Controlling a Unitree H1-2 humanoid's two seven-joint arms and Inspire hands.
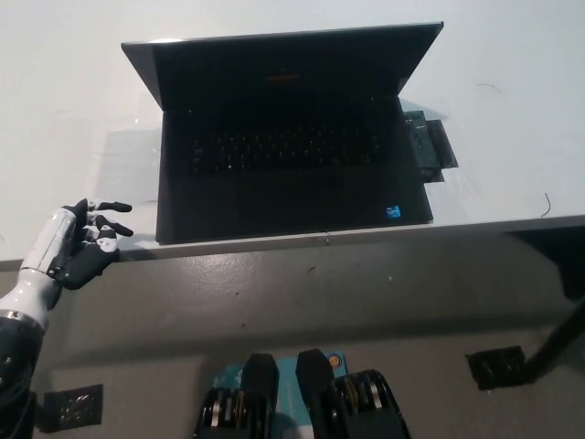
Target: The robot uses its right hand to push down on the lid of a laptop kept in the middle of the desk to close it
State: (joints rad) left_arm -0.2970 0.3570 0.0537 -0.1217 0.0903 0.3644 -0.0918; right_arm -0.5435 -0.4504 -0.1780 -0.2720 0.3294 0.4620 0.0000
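Note:
A black laptop point(288, 174) stands open in the middle of the white desk point(512, 110), its screen point(283, 64) leaning back and dark, its front edge near the desk's front edge. My white left hand point(82, 242) rests at the desk's front left edge, fingers apart, holding nothing. Of my right arm point(562, 340), nothing shows; the right hand too is out of the picture.
A small flat black device point(428, 146) lies against the laptop's right side. A thin dark mark point(546, 203) sits near the desk's right front. The grey floor point(302, 293) lies below the desk edge, with a black plate point(495, 366) on it.

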